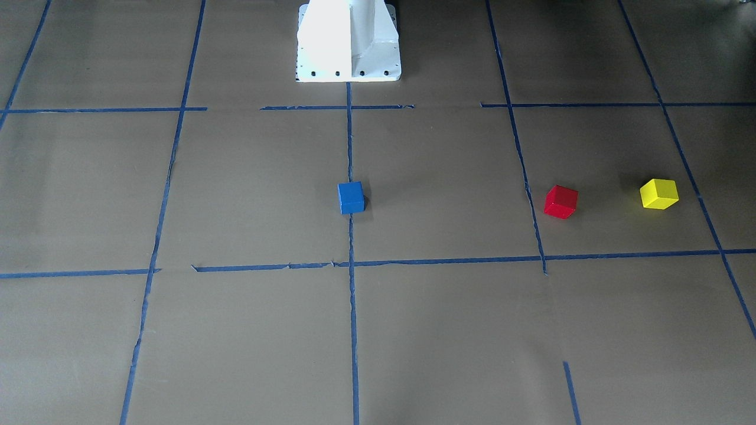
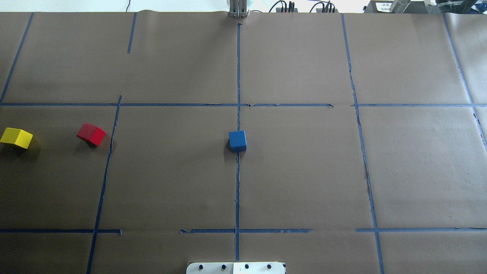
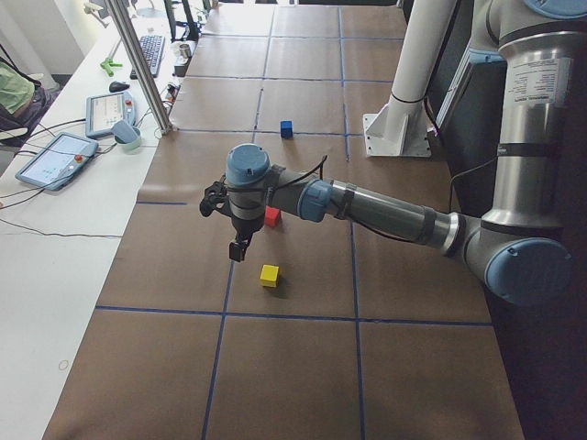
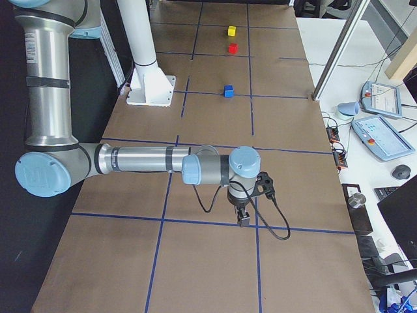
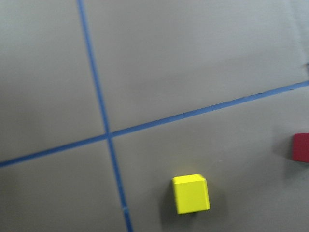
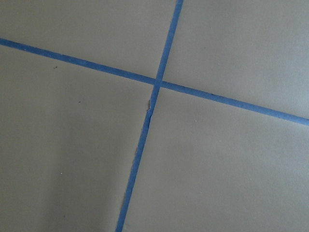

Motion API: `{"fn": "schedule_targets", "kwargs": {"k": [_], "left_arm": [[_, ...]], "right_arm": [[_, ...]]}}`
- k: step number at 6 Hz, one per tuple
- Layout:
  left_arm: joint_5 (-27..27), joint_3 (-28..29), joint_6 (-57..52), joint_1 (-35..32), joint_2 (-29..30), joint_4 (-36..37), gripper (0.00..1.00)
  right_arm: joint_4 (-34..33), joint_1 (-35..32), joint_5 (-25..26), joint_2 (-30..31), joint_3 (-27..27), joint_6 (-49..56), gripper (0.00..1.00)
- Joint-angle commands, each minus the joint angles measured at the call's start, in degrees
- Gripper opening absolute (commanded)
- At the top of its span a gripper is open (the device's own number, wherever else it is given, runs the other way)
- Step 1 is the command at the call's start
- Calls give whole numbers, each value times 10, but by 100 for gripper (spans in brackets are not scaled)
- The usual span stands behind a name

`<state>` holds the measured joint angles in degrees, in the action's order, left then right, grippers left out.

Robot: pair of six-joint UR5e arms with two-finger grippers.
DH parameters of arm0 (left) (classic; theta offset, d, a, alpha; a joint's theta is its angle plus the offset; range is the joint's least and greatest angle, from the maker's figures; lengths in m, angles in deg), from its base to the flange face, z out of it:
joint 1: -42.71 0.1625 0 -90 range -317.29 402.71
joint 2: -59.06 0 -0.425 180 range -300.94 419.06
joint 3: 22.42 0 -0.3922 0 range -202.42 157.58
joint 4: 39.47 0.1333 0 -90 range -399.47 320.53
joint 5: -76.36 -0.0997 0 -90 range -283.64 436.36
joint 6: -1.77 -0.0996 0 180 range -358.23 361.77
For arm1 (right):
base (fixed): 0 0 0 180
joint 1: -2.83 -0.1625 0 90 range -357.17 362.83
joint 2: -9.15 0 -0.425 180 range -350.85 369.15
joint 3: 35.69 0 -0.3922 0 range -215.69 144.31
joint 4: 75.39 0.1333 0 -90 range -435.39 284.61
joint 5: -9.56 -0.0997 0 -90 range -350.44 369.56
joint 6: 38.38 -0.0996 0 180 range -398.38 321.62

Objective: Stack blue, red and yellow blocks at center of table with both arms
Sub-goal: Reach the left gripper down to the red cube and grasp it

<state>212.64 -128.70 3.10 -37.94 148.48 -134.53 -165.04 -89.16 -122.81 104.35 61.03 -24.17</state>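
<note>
In the overhead view, going from the left, the yellow block lies at the far left edge of the table, and the red block is near it, just left of a blue tape line. Both are turned at an angle to the tape grid. The left gripper shows only in the left side view. It hangs above the paper close to these two blocks but directly over neither, and I cannot tell how far its jaws are open; nothing seems to be in them. In the middle, the blue block rests on the centre tape line, nearly square to it, so I judge it is already at its place as the bottom of the stack. Further right there is only the right gripper, seen in the right side view above a tape crossing and well apart from all blocks; its opening I also cannot tell. The blocks look like small painted cubes, so probably stiff, light and not fragile, with smooth faces that may slip a little. I would take each by two opposite side faces, rather high, after turning the wrist to match its angle, so the bottom stays free for setting down flat.
</note>
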Motion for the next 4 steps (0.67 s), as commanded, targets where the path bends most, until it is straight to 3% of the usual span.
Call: {"fn": "schedule_targets", "kwargs": {"k": [1,2,3,4], "left_arm": [[-42,2,166,128,1,-116,100],[-107,10,264,205,11,-172,100],[-143,14,313,261,30,-183,100],[-150,27,339,282,43,-183,100]], "right_arm": [[1,-4,-1,10,7,-1,100],[2,-4,0,10,6,0,100],[3,-4,-1,10,5,0,100],[2,-4,-2,11,4,0,100]]}}
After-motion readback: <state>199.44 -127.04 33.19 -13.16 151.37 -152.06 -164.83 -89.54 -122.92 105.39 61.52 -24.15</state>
